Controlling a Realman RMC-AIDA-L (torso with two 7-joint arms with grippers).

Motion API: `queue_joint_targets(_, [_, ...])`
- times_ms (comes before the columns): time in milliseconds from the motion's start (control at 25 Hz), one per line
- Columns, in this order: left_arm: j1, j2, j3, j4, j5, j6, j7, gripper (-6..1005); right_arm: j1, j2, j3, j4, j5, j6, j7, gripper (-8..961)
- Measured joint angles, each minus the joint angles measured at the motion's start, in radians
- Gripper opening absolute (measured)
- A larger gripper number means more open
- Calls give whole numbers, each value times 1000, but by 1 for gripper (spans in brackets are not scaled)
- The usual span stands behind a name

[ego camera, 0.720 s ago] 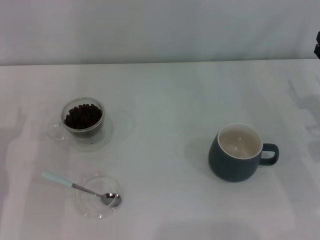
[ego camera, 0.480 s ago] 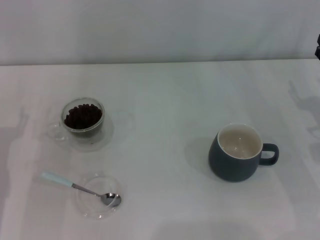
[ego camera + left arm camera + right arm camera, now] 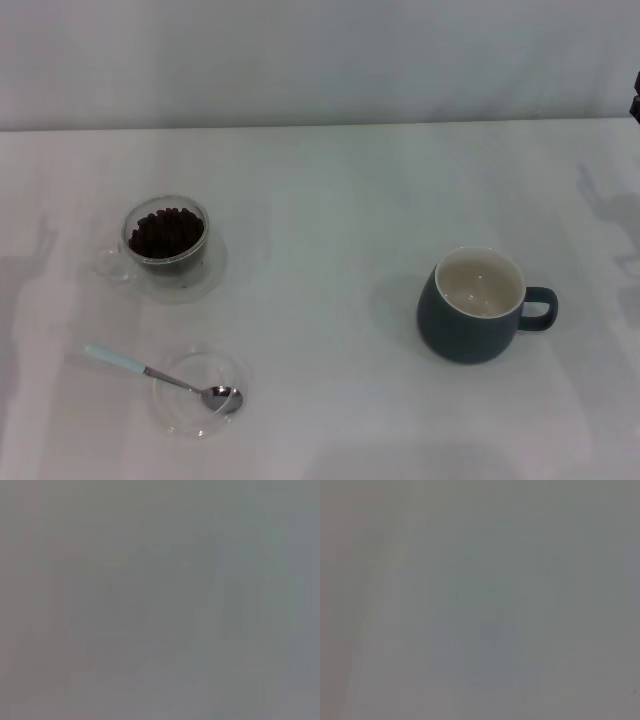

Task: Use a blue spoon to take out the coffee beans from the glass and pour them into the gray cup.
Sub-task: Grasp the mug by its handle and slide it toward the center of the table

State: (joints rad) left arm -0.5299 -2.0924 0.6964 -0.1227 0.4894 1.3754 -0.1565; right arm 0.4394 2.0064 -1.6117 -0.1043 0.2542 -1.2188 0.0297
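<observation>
many coffee beans [image 3: 166,232] fill the glass [image 3: 166,244]. blue spoon [image 3: 160,377] rests in a clear dish [image 3: 190,415] (gray cup [image 3: 472,306] well apart). neither gripper shows, so their grip cannot be told.

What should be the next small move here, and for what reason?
Probably the left arm should come down to the pale-blue handle of the metal teaspoon. It lies untouched, bowl in the shallow clear dish; the dark coffee beans fill the clear glass; the blue-gray ceramic mug looks empty.

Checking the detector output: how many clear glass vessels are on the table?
2. The glass holding the coffee beans sits at the robot's left, farther back; a shallow clear dish lies nearer, with the blue spoon's bowl resting in it.
</observation>
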Motion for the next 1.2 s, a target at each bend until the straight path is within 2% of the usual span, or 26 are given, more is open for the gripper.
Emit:
queue_joint_targets(440, [28,0,0,0,29,70,0,893,-2,0,0,0,0,-7,0,856])
queue_joint_targets(560, [69,0,0,0,50,134,0,893,-15,1,-1,0,1,-29,-14,856])
queue_joint_targets(680, [94,0,0,0,56,161,-3,892,-45,3,-1,0,1,-65,-29,857])
queue_joint_targets(880, [148,1,0,1,89,199,-9,892,-138,5,-41,-3,1,-198,-11,857])
queue_joint_targets(1200, [206,2,0,-2,104,247,-11,892,-246,6,-203,62,0,-345,234,856])
